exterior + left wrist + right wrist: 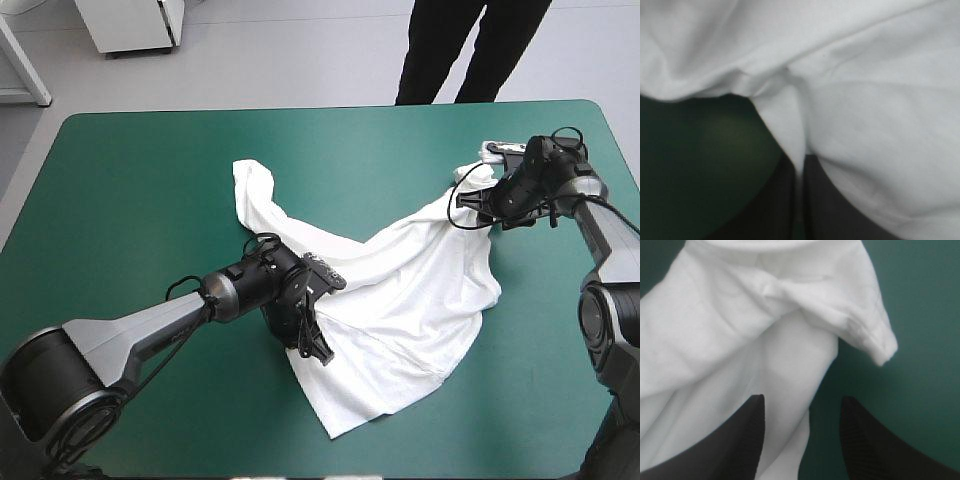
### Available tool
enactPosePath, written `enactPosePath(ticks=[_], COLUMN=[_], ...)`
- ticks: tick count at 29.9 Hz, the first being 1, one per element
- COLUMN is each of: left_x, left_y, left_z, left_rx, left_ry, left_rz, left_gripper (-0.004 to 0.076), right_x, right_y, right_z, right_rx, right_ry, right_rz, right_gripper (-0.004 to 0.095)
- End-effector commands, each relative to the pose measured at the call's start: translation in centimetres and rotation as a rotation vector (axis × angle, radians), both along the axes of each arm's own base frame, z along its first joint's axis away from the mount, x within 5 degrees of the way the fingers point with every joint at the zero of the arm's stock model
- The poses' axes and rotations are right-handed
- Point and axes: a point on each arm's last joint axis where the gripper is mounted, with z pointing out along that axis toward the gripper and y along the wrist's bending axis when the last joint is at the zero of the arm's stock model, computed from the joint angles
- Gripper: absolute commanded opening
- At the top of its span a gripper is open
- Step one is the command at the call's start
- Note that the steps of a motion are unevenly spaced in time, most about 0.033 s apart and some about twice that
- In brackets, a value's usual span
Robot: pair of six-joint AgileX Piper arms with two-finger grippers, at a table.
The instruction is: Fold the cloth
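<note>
High view: the T-shirt point(420, 290) sprawls across the middle of the bench point(130, 180), stretched diagonally from the left end effector point(316, 345) at its near edge to the right end effector point(465, 205) at its far corner. Left wrist view: clamped tight on a fold. Right wrist view: fingers spread wide, cloth lying between and ahead, so the right side likely needs a grip next.

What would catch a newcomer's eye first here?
The white T-shirt, sprawled rumpled across the middle of the teal-green table. The left gripper is shut on a fold at its near-left edge. The right gripper stands open over its far-right end.
</note>
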Motion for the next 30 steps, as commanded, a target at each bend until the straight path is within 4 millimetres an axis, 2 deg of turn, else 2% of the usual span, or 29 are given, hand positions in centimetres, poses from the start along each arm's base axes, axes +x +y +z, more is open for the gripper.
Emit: enactPosePath(ticks=[1,7,10,19,22,25,30], left_x=[0.2,0.2,0.2,0.2,0.2,0.6,2.2], left_y=[0.5,0.5,0.5,0.5,0.8,1.5,3.8], left_z=[0.1,0.1,0.1,0.2,0.4,1.5,6.1], left_rx=[0.029,0.03,0.03,0.034,0.056,0.053,-0.052], left_ry=[-0.03,-0.032,-0.032,-0.034,-0.047,-0.092,-0.197], left_rz=[-0.016,-0.017,-0.017,-0.019,-0.023,0.001,0.11], left_gripper=[-0.0022,-0.0022,-0.0022,-0.0022,-0.0022,-0.0022,-0.0022], right_x=[1.0,3.4,4.0,3.7,3.4,3.1,1.6], right_y=[-0.1,0.1,0.1,0.0,0.1,0.1,0.1], right_z=[2.3,1.2,0.6,-1.7,-1.9,-0.5,4.4], right_rx=[-0.017,0.002,0.0,-0.013,-0.002,-0.008,0.027], right_ry=[-0.114,-0.095,-0.045,0.093,0.117,0.085,-0.046], right_rz=[0.006,0.005,0.007,0.007,0.007,0.007,-0.003], right_gripper=[0.0445,0.0444,0.0405,0.0149,0.0008,-0.0015,-0.0015])
